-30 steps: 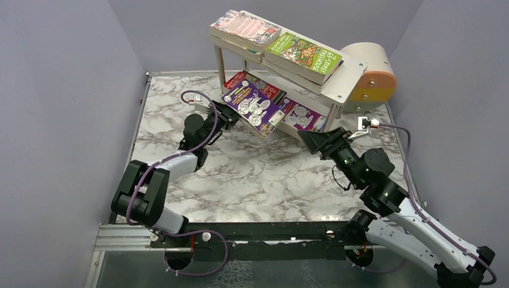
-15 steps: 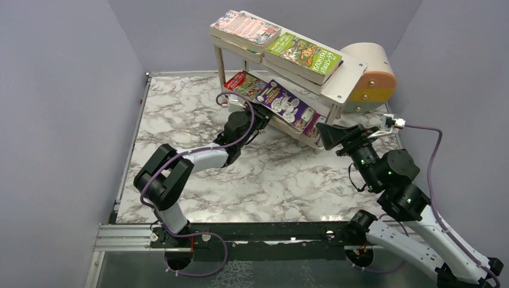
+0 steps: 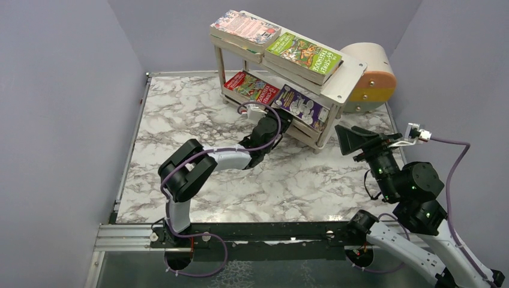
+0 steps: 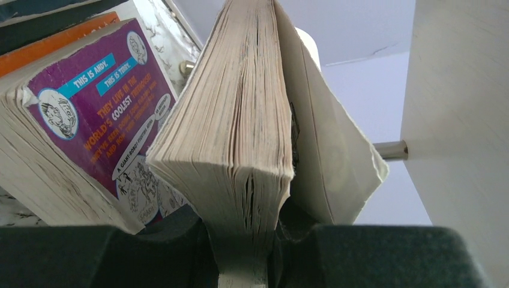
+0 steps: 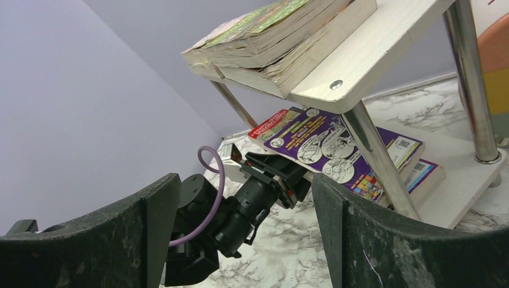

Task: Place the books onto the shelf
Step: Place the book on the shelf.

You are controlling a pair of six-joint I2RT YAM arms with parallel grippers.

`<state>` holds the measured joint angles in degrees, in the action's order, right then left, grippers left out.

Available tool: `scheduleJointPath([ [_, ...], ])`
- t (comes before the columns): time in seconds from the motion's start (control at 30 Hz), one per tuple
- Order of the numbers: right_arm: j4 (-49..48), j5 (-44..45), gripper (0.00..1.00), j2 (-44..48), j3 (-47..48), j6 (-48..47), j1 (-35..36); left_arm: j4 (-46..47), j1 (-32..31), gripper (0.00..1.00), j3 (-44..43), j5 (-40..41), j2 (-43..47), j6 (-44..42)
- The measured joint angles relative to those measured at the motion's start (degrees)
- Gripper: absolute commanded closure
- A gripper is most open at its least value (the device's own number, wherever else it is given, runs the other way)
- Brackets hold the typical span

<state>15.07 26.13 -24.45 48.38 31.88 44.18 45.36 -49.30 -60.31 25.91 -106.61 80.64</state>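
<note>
On the lower board of the shelf, the left jaws are clamped on the near edge of the purple book, which lies over other books, beside a red book. Just off the shelf's front right leg, the right jaws stand apart, empty. Bare marble surface spreads open leftward.

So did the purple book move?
Yes. The purple book, clamped in the left gripper, moved right and deeper into the shelf, now over its lower board.
</note>
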Motion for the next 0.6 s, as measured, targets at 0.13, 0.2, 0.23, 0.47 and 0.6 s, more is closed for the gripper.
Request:
scheduleJointPath([
  [0.13,0.76,0.11,0.21,1.31,0.00,-0.28,0.00,-0.13,-0.07,1.00,-1.36,0.74,-1.77,0.72],
  [0.2,1.18,0.13,0.21,1.77,0.00,-0.26,0.00,-0.94,-0.04,1.00,-1.92,0.72,-2.27,1.11],
  [0.23,1.31,0.13,0.21,1.95,0.00,-0.26,0.00,-1.51,0.02,1.00,-2.45,0.61,-2.56,1.20],
  [0.47,1.55,0.13,0.21,2.80,0.00,-0.24,0.00,-8.04,2.23,1.00,-6.80,-4.90,-3.23,2.16],
  [0.6,1.55,0.11,0.21,2.95,0.00,-0.22,0.00,-12.07,3.82,1.00,-8.61,-9.86,-3.23,2.75],
])
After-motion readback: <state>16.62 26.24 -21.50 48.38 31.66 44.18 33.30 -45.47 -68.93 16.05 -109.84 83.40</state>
